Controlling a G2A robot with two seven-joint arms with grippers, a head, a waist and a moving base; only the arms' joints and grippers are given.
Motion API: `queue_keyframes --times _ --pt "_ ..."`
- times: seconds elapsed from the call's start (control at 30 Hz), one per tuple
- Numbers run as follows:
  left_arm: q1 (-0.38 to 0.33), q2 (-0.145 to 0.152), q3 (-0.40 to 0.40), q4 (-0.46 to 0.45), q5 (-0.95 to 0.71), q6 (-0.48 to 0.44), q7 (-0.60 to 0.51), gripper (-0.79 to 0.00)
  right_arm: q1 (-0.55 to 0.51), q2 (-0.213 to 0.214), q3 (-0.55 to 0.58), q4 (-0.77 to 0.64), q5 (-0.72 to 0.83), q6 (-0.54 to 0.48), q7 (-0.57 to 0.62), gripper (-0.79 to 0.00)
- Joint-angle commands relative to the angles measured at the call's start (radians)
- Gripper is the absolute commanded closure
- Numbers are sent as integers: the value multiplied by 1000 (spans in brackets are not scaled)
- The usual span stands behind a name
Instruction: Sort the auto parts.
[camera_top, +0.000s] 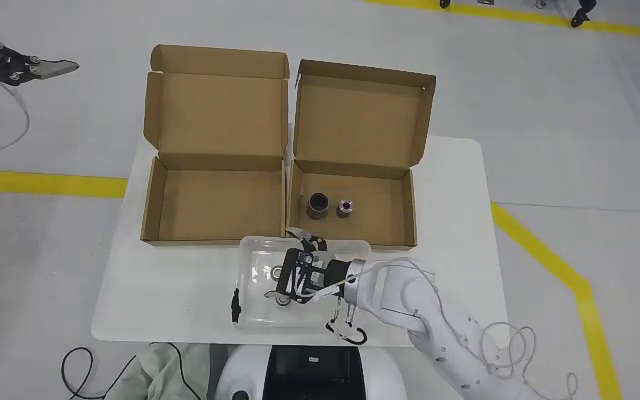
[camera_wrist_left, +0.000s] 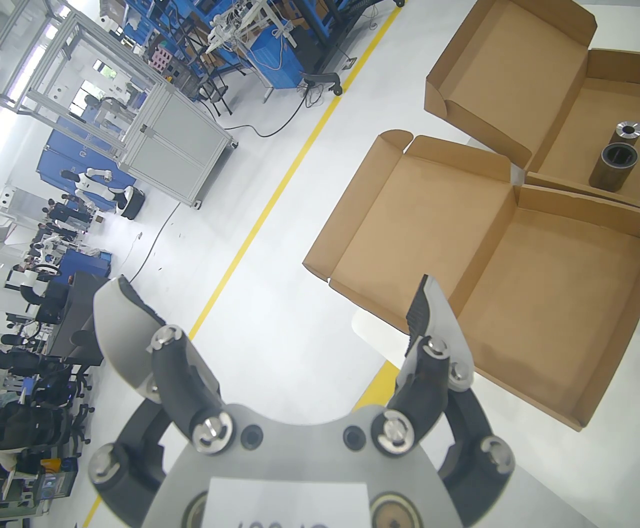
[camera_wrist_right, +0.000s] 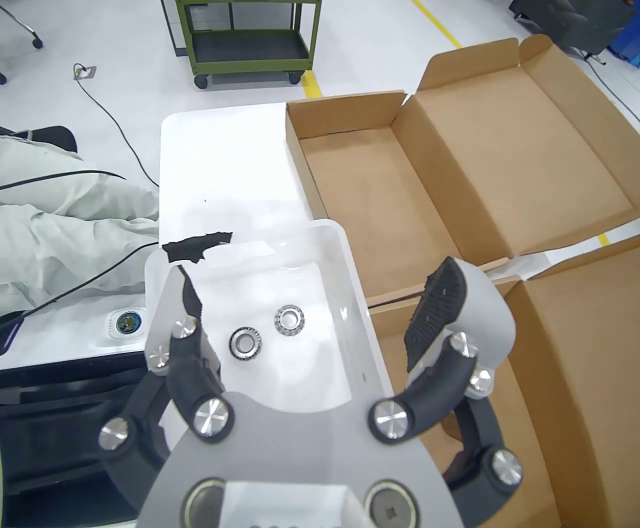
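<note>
Tabletop (camera_top: 452, 200): tray (camera_top: 254, 304) half hidden beneath spread right gripper (camera_wrist_right: 314, 282); left gripper (camera_wrist_left: 272, 292) spread too.

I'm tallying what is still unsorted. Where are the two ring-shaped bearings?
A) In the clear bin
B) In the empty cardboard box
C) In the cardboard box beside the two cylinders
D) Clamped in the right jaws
A: both bearings lie loose on the floor of the clear bin, below the right gripper, whose jaws stand open and empty.

The boxes (camera_top: 212, 205) are matt cardboard, the bearings (camera_wrist_right: 245, 343) shiny metal, the tray (camera_wrist_right: 335, 280) glossy, probably plastic.
</note>
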Motion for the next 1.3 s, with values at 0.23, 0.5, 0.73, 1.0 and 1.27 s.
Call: queue_keyframes --times 0.23,0.5,0.73,1.0,1.27 --pt "0 0 0 0 0 0 0 -785 -13 0 -7 32 -5 20 -16 -785" --pt "0 0 0 0 0 0 0 -785 -13 0 -7 32 -5 20 -16 -785" --pt "0 0 0 0 0 0 0 -785 -14 0 -8 34 -6 22 -16 -785" --pt "0 0 0 0 0 0 0 -785 25 -13 -68 86 -25 15 20 -686" --pt "0 0 0 0 0 0 0 -785 104 -51 -175 179 -28 54 96 -662"
